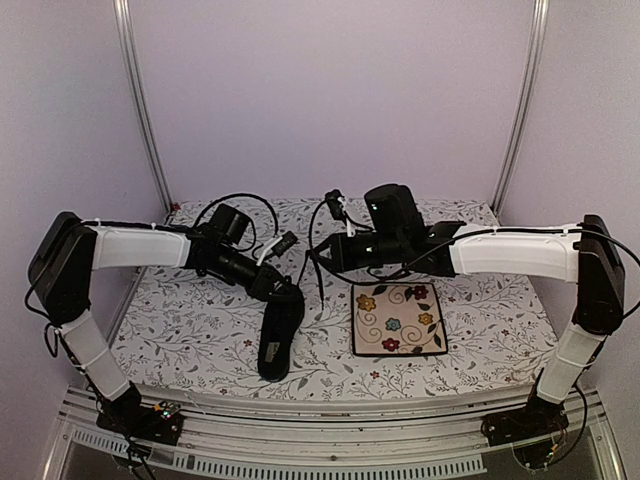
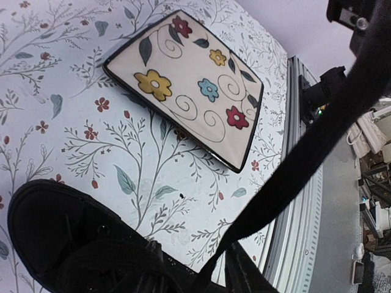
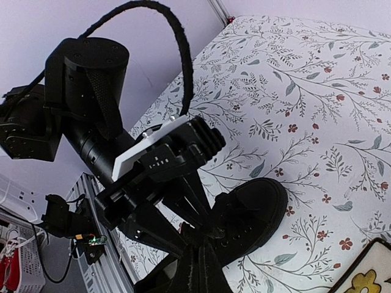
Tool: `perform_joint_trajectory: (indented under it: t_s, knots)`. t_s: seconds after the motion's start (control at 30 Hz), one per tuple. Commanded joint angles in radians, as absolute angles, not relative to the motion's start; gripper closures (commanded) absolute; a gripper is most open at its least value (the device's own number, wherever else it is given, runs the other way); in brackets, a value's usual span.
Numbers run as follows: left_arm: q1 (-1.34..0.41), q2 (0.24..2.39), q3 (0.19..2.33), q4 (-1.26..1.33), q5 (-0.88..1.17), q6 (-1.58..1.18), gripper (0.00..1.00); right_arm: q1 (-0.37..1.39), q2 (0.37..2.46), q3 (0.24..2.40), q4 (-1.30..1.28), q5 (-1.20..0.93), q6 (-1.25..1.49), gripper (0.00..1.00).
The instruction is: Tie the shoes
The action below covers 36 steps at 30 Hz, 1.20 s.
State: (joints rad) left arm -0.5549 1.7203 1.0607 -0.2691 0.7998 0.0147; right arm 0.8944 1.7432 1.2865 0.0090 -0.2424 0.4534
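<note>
The right wrist and top external views show the left tool (image 3: 195, 235) directly above the shoe (image 3: 244, 220); it is partly open. Left wrist view: lace (image 2: 305, 159) runs taut to the right tool (image 1: 328, 250), which is clamped on it. Plate (image 2: 183, 79) lies beside the shoe.

Legible text: none confirmed.
Left gripper (image 3: 192, 235), black body beside its white plate: one short row of small pale characters, too fine to read.
Shoe (image 1: 278, 335), insole label (image 1: 270, 350): pale patch, print unreadable.

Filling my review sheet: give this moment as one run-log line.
left gripper: at shoe, partly open | right gripper: shut on taut lace | plate: beside shoe, apart
</note>
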Motion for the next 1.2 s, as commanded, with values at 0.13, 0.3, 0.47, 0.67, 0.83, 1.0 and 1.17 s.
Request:
perform_joint_trajectory:
  t_s: [0.13, 0.3, 0.47, 0.67, 0.83, 1.0, 1.17]
  knots:
    - [-0.571, 1.739, 1.083, -0.251, 0.798, 0.025, 0.83, 0.889, 1.755, 1.312, 0.044, -0.258, 0.468, 0.98]
    - [-0.577, 1.725, 1.072, -0.261, 0.803, 0.040, 1.00, 0.888, 1.755, 1.295, 0.043, -0.239, 0.469, 0.98]
    - [-0.594, 1.682, 1.037, -0.269, 0.790, 0.049, 1.00, 0.869, 1.794, 1.301, 0.057, -0.253, 0.463, 0.98]
    - [-0.616, 1.610, 0.945, -0.169, 0.733, -0.067, 1.00, 0.861, 1.914, 1.405, 0.059, -0.320, 0.425, 0.98]
    - [-0.617, 1.517, 0.807, 0.007, 0.702, -0.160, 1.00, 0.861, 2.015, 1.492, 0.085, -0.443, 0.421, 0.98]
    - [-0.617, 1.513, 0.766, 0.049, 0.696, -0.179, 1.00, 0.862, 2.086, 1.562, 0.164, -0.596, 0.392, 0.98]
    - [-0.614, 1.506, 0.740, 0.079, 0.723, -0.180, 1.00, 0.862, 2.145, 1.594, 0.316, -0.679, 0.359, 0.98]
